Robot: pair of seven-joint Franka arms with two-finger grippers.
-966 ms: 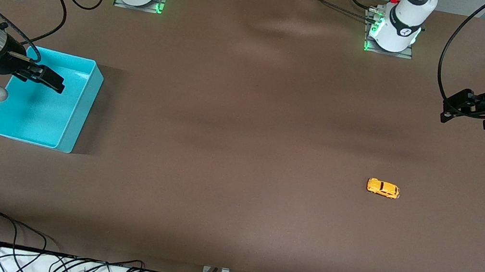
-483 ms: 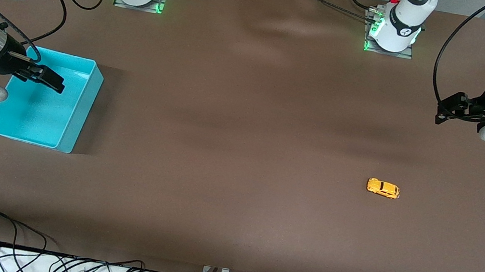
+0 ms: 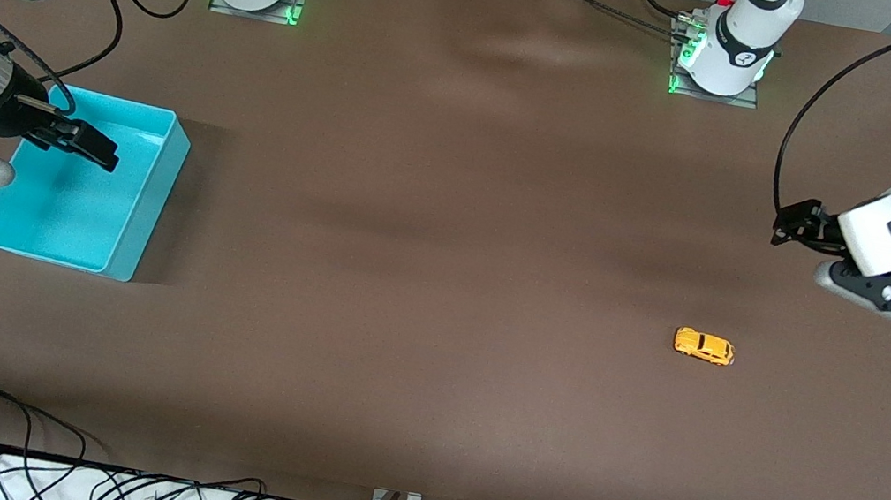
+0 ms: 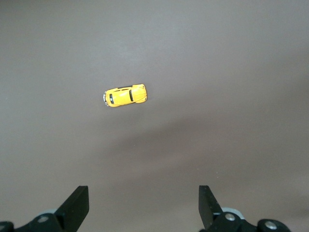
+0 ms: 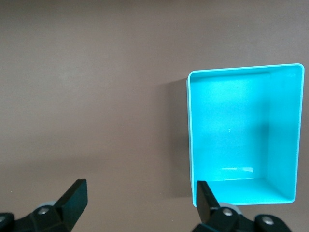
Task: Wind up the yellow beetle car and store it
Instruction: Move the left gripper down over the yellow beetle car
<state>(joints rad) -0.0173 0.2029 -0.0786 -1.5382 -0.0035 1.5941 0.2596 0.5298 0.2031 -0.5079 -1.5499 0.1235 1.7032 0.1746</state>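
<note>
Since a second ago my left gripper has come down lower over the table, while the car has not moved; from the front, that small rounded orange-yellow toy sits on the matte brown table, nearer the camera than my gripper. My right gripper waits over the smooth turquoise bin. Through my left wrist, the car lies ahead of my spread fingers. Through my right wrist, fingers parted, the rectangular bin holds nothing.
</note>
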